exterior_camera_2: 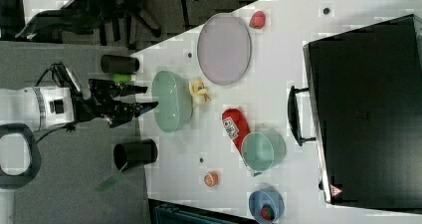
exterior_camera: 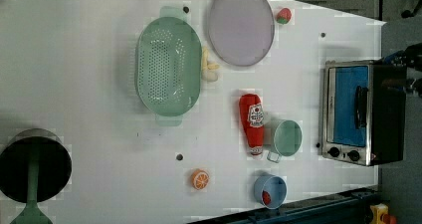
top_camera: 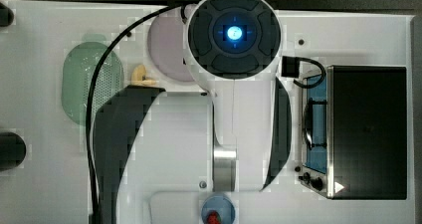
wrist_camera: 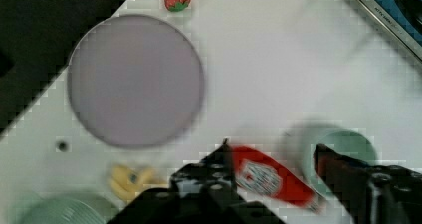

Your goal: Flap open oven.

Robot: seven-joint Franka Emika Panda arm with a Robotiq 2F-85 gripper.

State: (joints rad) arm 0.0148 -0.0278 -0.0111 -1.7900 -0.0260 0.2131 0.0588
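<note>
- Oven (exterior_camera: pixel 361 112) sat at the table's edge, on the left view's right, its blue glass door shut and facing the clutter, so the door had free table to drop onto.
- Its black bar handle (exterior_camera_2: pixel 293 115) stood proud of the door, in my judgement the natural place to hook and pull; the two knobs (exterior_camera: pixel 343 153) sat beside the glass.
- Nearest the oven's door stood a green cup (exterior_camera: pixel 286 138), with a red ketchup bottle (exterior_camera: pixel 252 123) lying touching it on the side away from the oven; the cup might foul a falling door.
- Farther from the oven lay a blue cup (exterior_camera: pixel 270 190) with something red inside, an orange slice (exterior_camera: pixel 200 178), a round lilac plate (exterior_camera: pixel 241 25), a strawberry (exterior_camera: pixel 283 15), a banana (exterior_camera: pixel 209 67) and a green colander (exterior_camera: pixel 168 65).
- Gripper (exterior_camera_2: pixel 144 97) hung high above the table, well apart from the oven, fingers spread and holding nothing; through the wrist view the ketchup bottle showed between them, far below.
- White table (exterior_camera: pixel 89 84) carried everything, two black cylinders at its far end included; beyond it in the right view lay grey floor and a chair base.
</note>
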